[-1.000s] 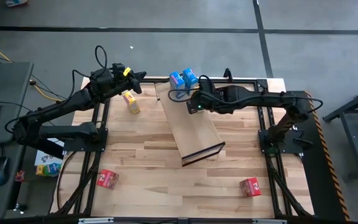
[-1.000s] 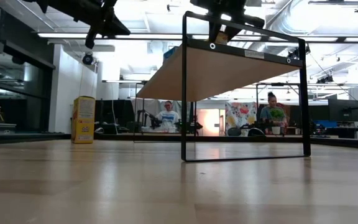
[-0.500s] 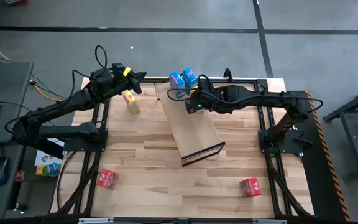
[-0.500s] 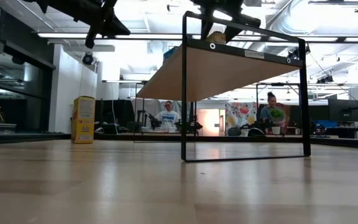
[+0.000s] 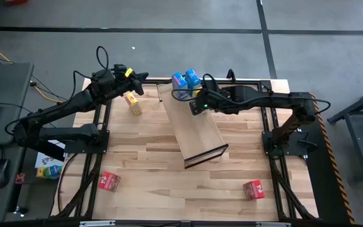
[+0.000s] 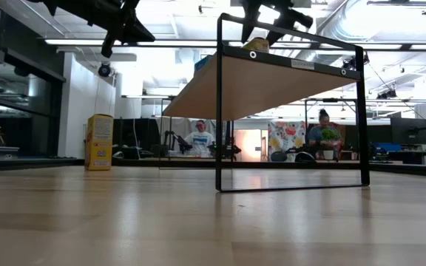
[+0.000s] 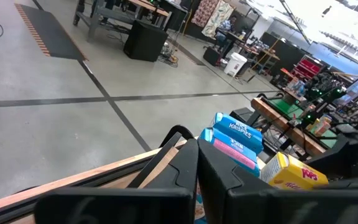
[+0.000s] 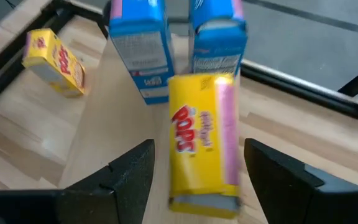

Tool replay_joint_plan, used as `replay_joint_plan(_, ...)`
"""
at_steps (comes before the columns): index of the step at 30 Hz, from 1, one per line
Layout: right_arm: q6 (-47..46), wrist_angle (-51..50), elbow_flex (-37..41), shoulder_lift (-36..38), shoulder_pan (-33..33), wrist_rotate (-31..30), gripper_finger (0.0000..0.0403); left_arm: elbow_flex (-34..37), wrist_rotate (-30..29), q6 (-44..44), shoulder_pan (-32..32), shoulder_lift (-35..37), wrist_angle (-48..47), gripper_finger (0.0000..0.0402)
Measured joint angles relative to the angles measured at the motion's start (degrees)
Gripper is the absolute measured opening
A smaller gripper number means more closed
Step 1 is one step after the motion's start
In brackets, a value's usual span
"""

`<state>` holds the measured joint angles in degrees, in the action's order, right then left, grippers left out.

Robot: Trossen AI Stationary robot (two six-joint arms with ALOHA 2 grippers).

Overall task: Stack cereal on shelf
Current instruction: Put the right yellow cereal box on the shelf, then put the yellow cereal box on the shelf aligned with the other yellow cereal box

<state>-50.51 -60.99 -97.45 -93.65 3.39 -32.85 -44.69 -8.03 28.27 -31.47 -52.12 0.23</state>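
The tan shelf (image 5: 194, 129) stands on its black frame on the table. Two blue cereal boxes (image 5: 186, 79) sit side by side at its far end. A yellow box (image 8: 204, 143) stands upright on the shelf board just in front of them. My right gripper (image 8: 201, 180) is open above it, with one finger on either side and clear of it. My left gripper (image 5: 140, 77) is shut and empty, in the air over the table's far left. Another yellow box (image 5: 132, 102) stands upright on the tabletop below it.
Two red boxes lie near the table's near edge, one at the left (image 5: 109, 181) and one at the right (image 5: 253, 188). The shelf's black frame lip (image 5: 205, 154) faces the near side. Beyond the table, people sit in the room (image 6: 200, 137).
My right gripper has opened and let go of the yellow box, then risen a little. The box now stands upright on the shelf in front of the blue boxes.
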Motion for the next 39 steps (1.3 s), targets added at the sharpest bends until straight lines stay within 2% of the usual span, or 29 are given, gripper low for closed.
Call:
replay_joint_plan(7,2.3,0.1,0.0,5.5,0.0,-3.2,0.0241,0.0,0.0,0.0,0.0,0.0,0.0,0.0)
replay_joint_plan(12,8.5,0.0,0.0,10.8,0.0,-5.6,0.0241,0.0,0.0,0.0,-0.1,0.0,0.0,0.0)
replay_joint_plan(16,10.5,-3.5,0.0,15.5,0.9,-6.8,0.0241,0.0,0.3,0.0,-0.5,0.1,0.0,0.0012)
replay_joint_plan(20,9.6,-8.8,0.0,19.7,2.7,-9.2,0.0241,0.0,0.6,0.0,-0.9,0.1,-0.4,0.0048)
replay_joint_plan(26,8.6,-15.5,1.0,23.0,6.1,-7.4,0.0241,-2.9,0.1,0.0,-2.8,0.1,-9.9,0.014)
replay_joint_plan(29,10.6,-14.9,6.4,25.4,8.2,-5.7,0.0241,-4.7,0.7,0.0,-3.5,0.1,-13.9,0.0186)
replay_joint_plan(32,12.1,-12.4,15.7,29.3,12.0,-0.5,0.0241,-6.6,3.3,-0.3,-3.8,0.1,-15.9,0.0222)
replay_joint_plan(35,12.0,-4.3,26.2,35.4,15.9,6.9,0.0241,-8.3,5.5,-0.3,-3.8,0.1,-19.0,0.0244)
replay_joint_plan(39,9.0,9.1,37.7,42.6,19.5,15.3,0.0241,-10.1,5.3,2.4,-3.8,-0.1,-26.5,0.0252)
